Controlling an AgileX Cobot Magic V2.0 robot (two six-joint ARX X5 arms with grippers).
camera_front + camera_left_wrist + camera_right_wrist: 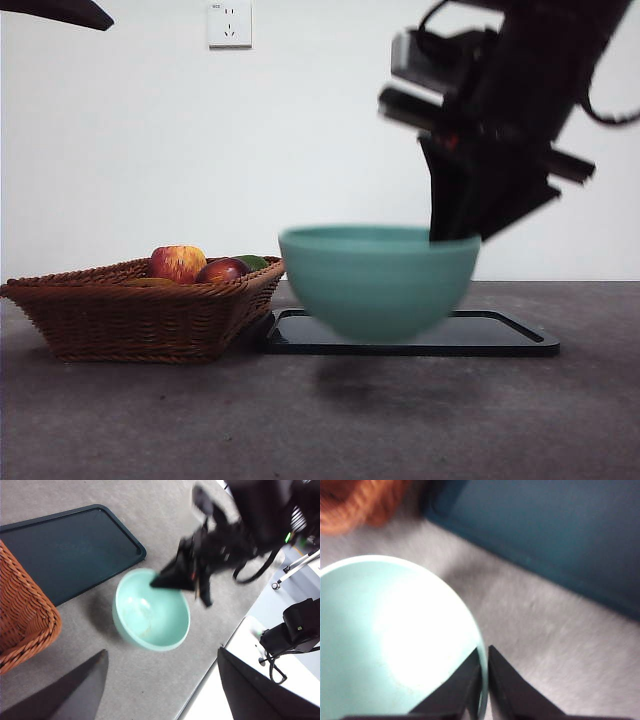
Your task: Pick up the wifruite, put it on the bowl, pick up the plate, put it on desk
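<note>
Teal-green bowl (378,280) showing a paler mint inside. Tray (500,336) looking glossy black, dark teal-blue from my wrists. Basket (130,315) showing brown woven wicker, holding a red-and-yellow streaked apple (178,263). Table (320,420) showing mottled grey-brown. My fingers (507,690) showing black. Wall (150,150) white.

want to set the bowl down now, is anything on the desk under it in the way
Nothing visible. The right gripper holds the bowl by its rim, lifted above bare desk. The black tray lies behind it, the wicker basket off to one side.
</note>
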